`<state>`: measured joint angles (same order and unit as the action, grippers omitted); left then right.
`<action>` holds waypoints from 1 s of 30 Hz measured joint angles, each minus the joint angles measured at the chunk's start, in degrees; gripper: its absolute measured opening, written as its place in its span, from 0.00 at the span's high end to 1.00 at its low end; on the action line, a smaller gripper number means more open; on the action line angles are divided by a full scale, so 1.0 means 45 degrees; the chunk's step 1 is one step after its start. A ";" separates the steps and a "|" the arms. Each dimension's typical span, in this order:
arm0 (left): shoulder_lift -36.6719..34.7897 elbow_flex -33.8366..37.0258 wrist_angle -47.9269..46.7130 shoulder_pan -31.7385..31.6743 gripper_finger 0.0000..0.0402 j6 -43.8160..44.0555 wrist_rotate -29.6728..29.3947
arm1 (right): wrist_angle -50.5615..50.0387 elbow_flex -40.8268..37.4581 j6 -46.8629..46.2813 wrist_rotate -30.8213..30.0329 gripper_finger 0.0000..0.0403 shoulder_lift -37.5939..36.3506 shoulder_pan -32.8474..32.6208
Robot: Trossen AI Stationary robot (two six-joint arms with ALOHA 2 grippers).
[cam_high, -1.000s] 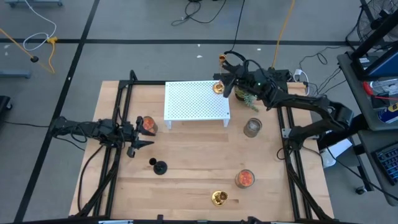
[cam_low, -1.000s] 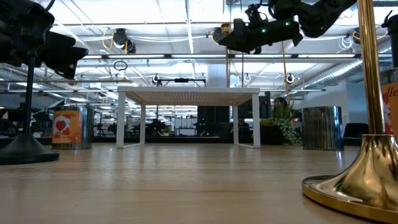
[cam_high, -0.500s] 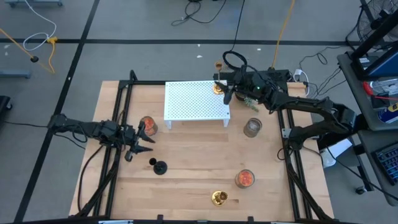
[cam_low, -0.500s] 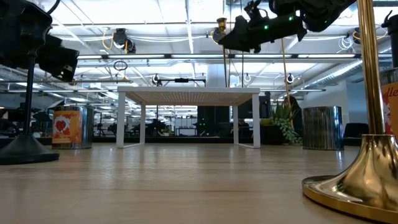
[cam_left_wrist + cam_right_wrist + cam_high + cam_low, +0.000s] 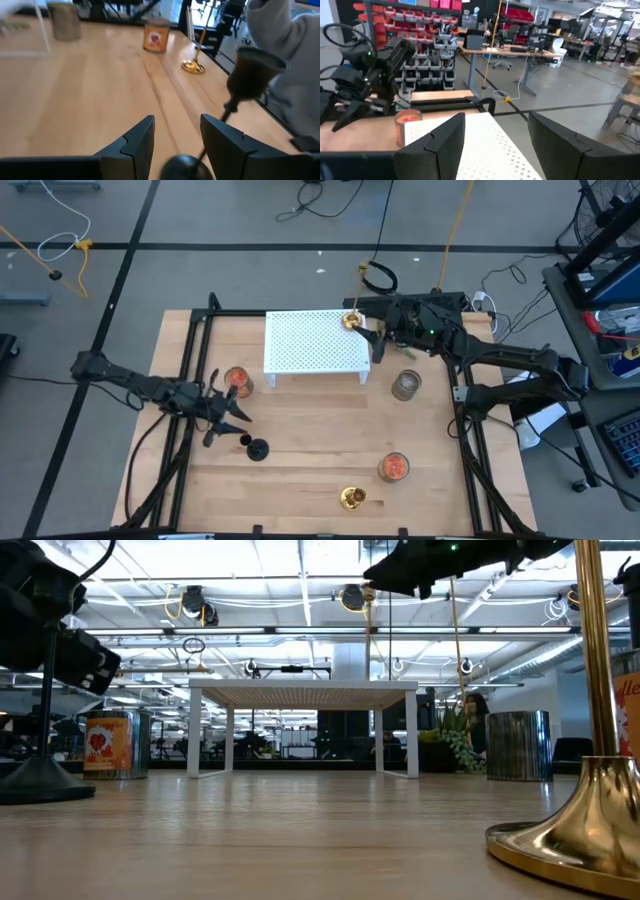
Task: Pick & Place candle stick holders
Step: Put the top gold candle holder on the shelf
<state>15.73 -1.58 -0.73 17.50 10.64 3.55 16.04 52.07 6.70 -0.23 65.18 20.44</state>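
The big wooden worktop carries a white rack; a gold candlestick stands on its far right corner. The right claw, open and empty, hangs beside it. The left claw, open, sits by the black candlestick, whose base is half cut off. Another gold candlestick stands near.

white perforated stand, gold candlestick, black candlestick

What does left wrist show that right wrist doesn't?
Left wrist only: the black candlestick just ahead of the open left gripper, a brass candlestick standing farther off, and a grey sleeve at the table edge. Right wrist only: the left arm beyond the open right gripper. Both: the white perforated stand, bare wooden tabletop and an orange candle jar.
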 joint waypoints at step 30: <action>0.4531 0.0015 0.4490 0.2551 0.59 0.0134 -0.1145 | 0.5647 -0.4289 -0.0848 -0.2902 0.47 0.2045 0.0515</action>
<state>36.12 -1.52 19.47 28.98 11.24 -1.60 41.45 32.77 2.88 -13.29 74.38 22.76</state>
